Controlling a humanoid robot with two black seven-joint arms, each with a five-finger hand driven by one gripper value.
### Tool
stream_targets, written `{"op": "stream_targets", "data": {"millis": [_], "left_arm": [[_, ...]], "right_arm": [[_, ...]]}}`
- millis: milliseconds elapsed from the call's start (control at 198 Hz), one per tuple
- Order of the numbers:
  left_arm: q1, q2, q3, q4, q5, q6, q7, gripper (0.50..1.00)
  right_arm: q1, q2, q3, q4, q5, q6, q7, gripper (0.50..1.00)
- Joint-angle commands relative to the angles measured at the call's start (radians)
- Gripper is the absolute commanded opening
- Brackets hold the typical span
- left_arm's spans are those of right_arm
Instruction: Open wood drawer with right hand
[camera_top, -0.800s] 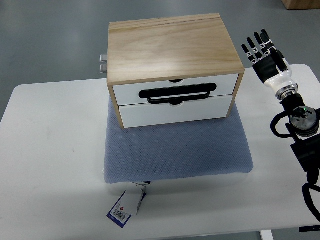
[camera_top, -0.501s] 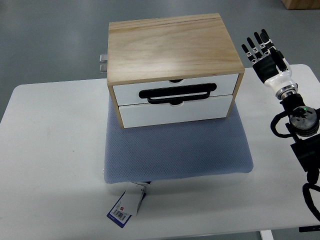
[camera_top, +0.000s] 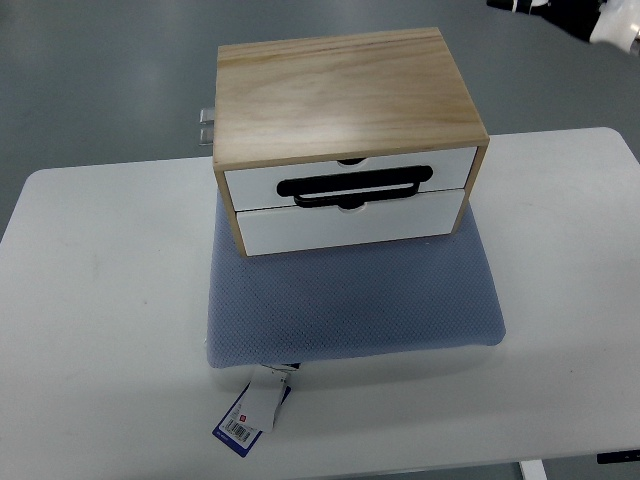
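Hand (camera_top: 570, 12) top-right, wood drawer (camera_top: 347, 191) closed, lengthwise left-right

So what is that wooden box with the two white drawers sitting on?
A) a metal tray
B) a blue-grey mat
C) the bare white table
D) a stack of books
B: the wooden box stands on the far part of a blue-grey mat that lies on the white table.

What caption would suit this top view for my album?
Wooden drawer box with both white drawers shut on a blue mat; robot arm barely visible top right.
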Motion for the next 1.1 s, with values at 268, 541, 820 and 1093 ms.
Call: {"op": "stream_targets", "data": {"millis": [268,541,820,1093], "left_arm": [[-0.001,0.000,0.000,0.000,0.000,0.001,-0.002,1.000],[0.000,0.000,-0.002,0.006,-0.001,0.002,-0.002,1.000],[0.000,0.000,-0.002,0.010,-0.001,-0.004,-0.002,1.000],[0.000,0.000,-0.002,0.013,-0.003,-0.004,-0.002,1.000]], "right_arm": [[0.785,0.010,-0.734,0.391,0.071,-0.028,-0.528,0.940],[0.853,0.209,-0.863,0.464,0.344,-0.151,-0.528,0.940],[0.773,0.262,-0.888,0.466,0.419,-0.258,-0.528,0.940],[0.677,0.277,-0.900,0.460,0.384,-0.300,-0.528,0.940]]}}
